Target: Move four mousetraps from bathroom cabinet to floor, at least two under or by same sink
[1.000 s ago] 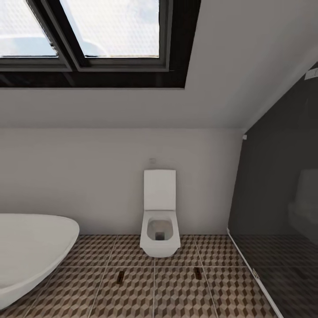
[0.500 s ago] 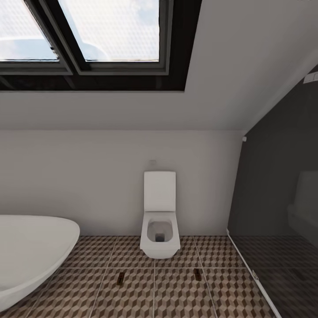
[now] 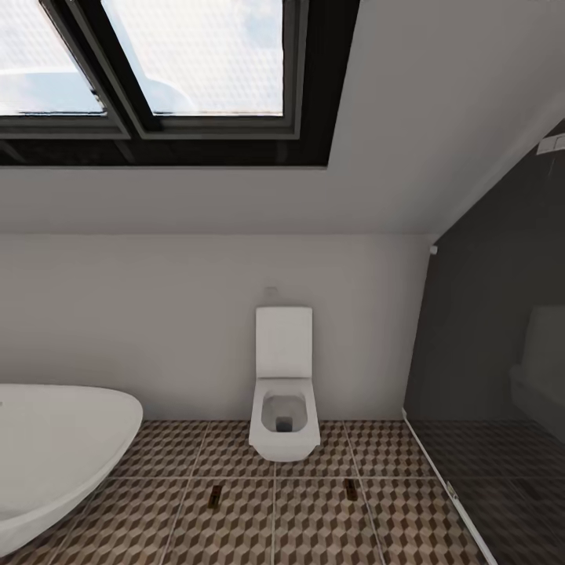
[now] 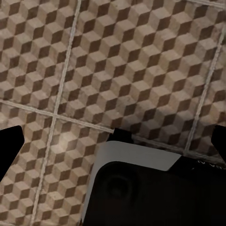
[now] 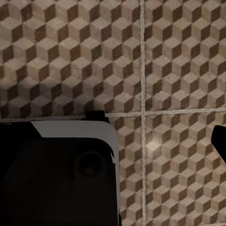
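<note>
Two mousetraps are seen lying flat on the bathroom floor (image 3: pixel 314 526), one (image 3: pixel 216 493) towards the tub's (image 3: pixel 55 447) side and the other (image 3: pixel 350 488) towards the shower glass, well apart from each other. Since a second ago the whole head view has tilted slightly upward while the traps themselves have stayed put, which suggests the robot is repositioning rather than placing. In the wrist views only dark tips at the frame edges are shown above bare tiles, so whether the left claw or the right claw is open or closed cannot be told, though neither seems to be carrying anything.

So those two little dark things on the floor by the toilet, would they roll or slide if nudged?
The mousetraps look flat and low, so they would probably slide, not roll or tip. They seem tiny, so likely light. The bathroom floor looks smooth, perhaps slippery.
</note>
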You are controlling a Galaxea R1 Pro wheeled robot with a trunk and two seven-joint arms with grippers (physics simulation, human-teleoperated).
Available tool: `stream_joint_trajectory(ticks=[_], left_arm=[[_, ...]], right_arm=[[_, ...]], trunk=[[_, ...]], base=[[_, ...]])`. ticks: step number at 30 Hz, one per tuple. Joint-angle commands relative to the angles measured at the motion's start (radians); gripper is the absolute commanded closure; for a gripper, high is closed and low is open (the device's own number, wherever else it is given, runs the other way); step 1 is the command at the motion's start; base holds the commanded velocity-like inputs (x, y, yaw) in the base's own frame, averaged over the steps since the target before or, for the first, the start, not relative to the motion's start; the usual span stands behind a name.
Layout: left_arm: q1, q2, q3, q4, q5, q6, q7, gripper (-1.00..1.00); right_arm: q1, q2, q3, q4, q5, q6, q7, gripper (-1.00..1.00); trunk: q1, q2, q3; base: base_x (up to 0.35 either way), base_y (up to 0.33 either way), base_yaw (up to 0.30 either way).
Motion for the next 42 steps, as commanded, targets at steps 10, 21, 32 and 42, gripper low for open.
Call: stream_joint_trajectory(ticks=[10, 21, 32, 42], left_arm=[[0.028, -0.009, 0.002, -0.001, 0.002, -0.021, 0.002, -1.0], [0.034, -0.012, 0.001, -0.001, 0.002, -0.026, 0.002, -1.0], [0.034, -0.011, -0.001, -0.002, 0.0, -0.026, 0.002, -1.0], [0.034, -0.011, -0.001, -0.002, 0.0, -0.026, 0.002, -1.0]], right_arm=[[0.002, 0.008, 0.008, 0.002, -0.007, -0.007, 0.0, -1.0], [0.002, 0.009, 0.008, 0.002, -0.007, -0.008, 0.0, -1.0], [0.002, 0.008, 0.007, 0.002, -0.008, -0.007, 0.0, -1.0], [0.002, 0.01, 0.007, 0.002, -0.007, -0.005, 0.0, -1.0]], trunk=[[-0.038, 0.069, 0.03], [-0.046, 0.083, 0.036], [-0.046, 0.083, 0.036], [-0.046, 0.083, 0.036]], base=[[0.0, 0.0, 0.0], [0.0, 0.0, 0.0], [0.0, 0.0, 0.0], [0.0, 0.0, 0.0]])
